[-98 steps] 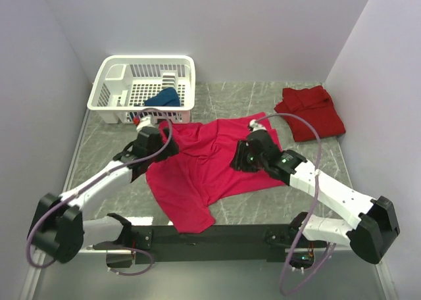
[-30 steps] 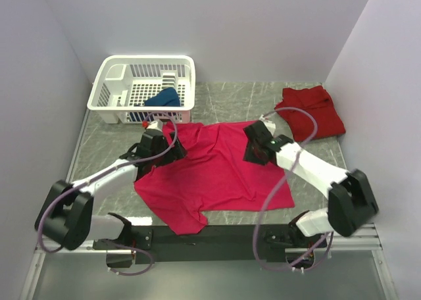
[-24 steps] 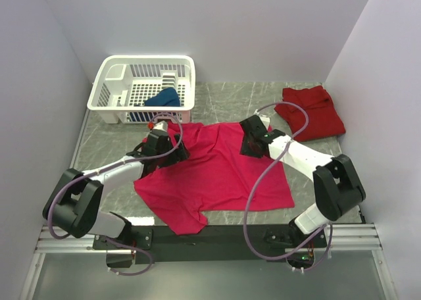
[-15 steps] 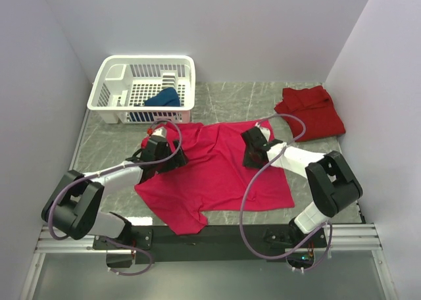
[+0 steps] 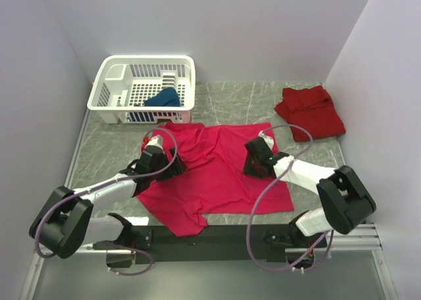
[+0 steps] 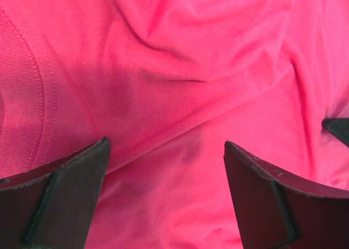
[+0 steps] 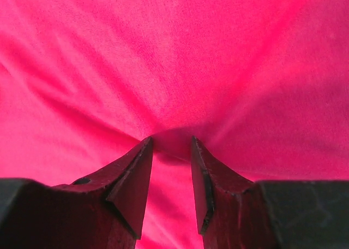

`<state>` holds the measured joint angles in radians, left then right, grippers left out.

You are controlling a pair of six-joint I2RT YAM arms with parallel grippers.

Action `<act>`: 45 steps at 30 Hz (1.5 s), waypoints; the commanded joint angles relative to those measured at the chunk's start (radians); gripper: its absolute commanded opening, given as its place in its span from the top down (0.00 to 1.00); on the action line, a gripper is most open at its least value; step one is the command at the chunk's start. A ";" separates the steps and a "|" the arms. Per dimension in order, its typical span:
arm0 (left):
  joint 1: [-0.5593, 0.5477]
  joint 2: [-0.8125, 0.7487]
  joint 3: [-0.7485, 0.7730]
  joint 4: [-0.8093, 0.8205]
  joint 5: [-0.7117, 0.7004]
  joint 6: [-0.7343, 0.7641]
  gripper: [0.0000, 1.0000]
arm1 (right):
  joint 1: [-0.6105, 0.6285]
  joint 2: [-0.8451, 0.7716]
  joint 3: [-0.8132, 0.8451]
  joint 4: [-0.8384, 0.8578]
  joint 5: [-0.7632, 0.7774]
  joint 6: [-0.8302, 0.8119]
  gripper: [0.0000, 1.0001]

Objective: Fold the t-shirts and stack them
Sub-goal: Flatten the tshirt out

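1 magenta t-shirt (image 5: pixel 210 172) lies spread on the bench (image 5: pixel 105 142) for folding, so I hold my left gripper (image 6: pixel 164 145) wide open over its collar (image 6: pixel 22 96) while my right gripper (image 7: pixel 170 140), narrowed, presses on the cloth, seemingly to smooth it flat.

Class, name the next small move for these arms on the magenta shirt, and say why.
Probably close the left gripper: its jaws stand open over the magenta t-shirt, while the right gripper presses on it with its fingers apart, so neither side is pinched.

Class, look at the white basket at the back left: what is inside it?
A bunched dark blue t-shirt lies inside the basket. Anything beneath it is covered.
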<state>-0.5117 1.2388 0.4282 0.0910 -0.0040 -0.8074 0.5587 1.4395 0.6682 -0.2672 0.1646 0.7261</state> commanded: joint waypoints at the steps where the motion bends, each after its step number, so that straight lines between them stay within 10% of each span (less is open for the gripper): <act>1: -0.008 -0.045 -0.048 -0.138 0.007 -0.030 0.07 | 0.017 -0.040 -0.122 -0.167 -0.062 0.055 0.58; 15: -0.024 -0.249 -0.129 -0.287 0.007 -0.085 0.07 | 0.136 -0.306 -0.199 -0.371 -0.113 0.174 0.57; 23: -0.031 -0.355 0.001 -0.379 -0.036 -0.065 0.07 | 0.147 -0.419 0.042 -0.555 0.019 0.132 0.57; 35: 0.019 0.111 0.368 -0.140 -0.143 0.140 0.05 | 0.024 0.016 0.286 -0.184 0.010 -0.066 0.57; 45: 0.048 0.281 0.319 -0.027 -0.085 0.159 0.06 | 0.018 0.202 0.288 -0.104 -0.016 -0.074 0.57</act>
<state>-0.4614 1.5169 0.7670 -0.0090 -0.1043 -0.6689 0.5823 1.6348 0.9546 -0.4225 0.1459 0.6643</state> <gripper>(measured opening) 0.943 0.432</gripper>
